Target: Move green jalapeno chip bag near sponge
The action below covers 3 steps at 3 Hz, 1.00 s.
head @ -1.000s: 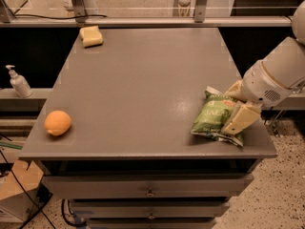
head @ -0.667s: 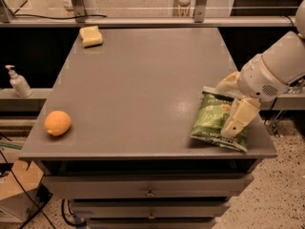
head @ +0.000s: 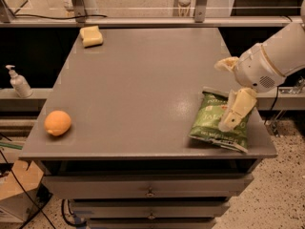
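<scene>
Hanging over the chip bag, hand lies far from sponge, orange.

We are observing the green jalapeno chip bag lying flat at the counter's near right corner, with its white band facing the near edge. The pale yellow sponge is resting at the far left corner, well apart from the bag. The tool is hovering over the bag with its fingers spread.
</scene>
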Each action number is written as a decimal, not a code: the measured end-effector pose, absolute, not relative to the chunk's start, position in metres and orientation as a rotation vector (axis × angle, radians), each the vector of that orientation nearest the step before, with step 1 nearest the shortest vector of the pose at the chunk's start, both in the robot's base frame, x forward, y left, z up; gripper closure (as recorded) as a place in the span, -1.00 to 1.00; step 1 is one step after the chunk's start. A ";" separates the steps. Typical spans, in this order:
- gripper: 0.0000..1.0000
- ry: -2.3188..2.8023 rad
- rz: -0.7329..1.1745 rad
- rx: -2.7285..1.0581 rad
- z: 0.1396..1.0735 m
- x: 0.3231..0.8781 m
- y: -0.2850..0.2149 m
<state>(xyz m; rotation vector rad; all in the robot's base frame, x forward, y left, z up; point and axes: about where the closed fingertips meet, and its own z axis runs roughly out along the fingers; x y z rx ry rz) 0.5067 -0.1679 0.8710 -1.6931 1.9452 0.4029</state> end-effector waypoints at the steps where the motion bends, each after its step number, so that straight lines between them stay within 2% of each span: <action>1: -1.00 1.952 0.405 -1.679 0.868 0.509 -0.169; 2: -1.00 1.986 0.419 -1.643 0.858 0.510 -0.176; 3: -0.68 2.008 0.412 -1.631 0.852 0.510 -0.179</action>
